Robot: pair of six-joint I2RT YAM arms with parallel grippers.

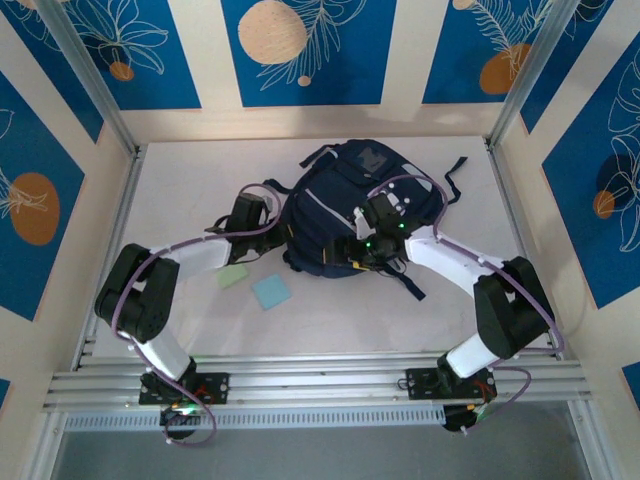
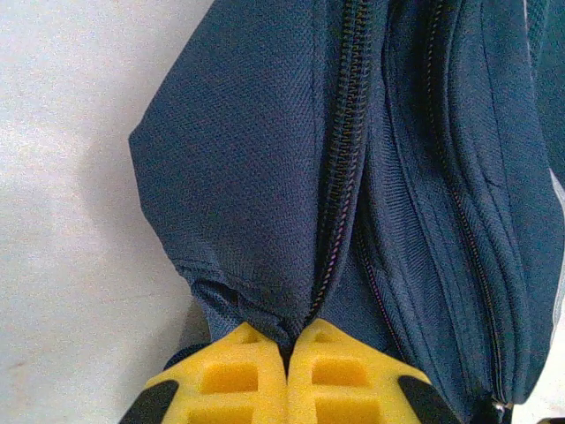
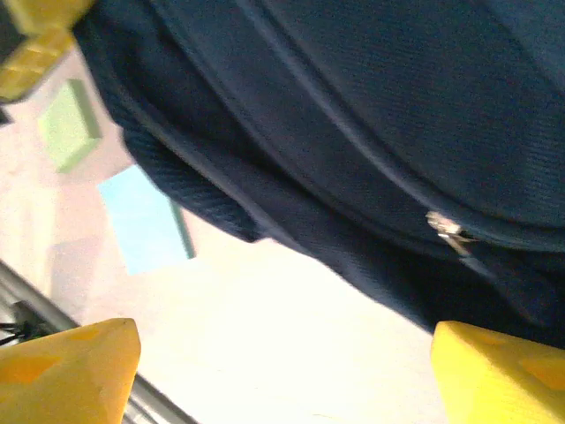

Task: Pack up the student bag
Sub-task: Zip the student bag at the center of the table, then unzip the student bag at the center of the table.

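Observation:
The student bag (image 1: 345, 205) is a dark navy backpack lying in the middle of the white table. My left gripper (image 1: 262, 215) is at its left edge. In the left wrist view the yellow fingers (image 2: 229, 375) are shut on a fold of the bag's fabric (image 2: 265, 159), right beside a zipper line (image 2: 340, 177). My right gripper (image 1: 365, 252) hovers at the bag's near edge, open. In the right wrist view its fingertips (image 3: 79, 362) stand far apart with bare table between them. The bag (image 3: 353, 115) and a metal zipper pull (image 3: 448, 231) lie just beyond.
A pale green pad (image 1: 233, 275) and a light blue pad (image 1: 271, 291) lie flat on the table in front of the bag's left side, and appear in the right wrist view as green pad (image 3: 69, 124) and blue pad (image 3: 141, 221). Black straps (image 1: 452, 175) trail off the bag at the right.

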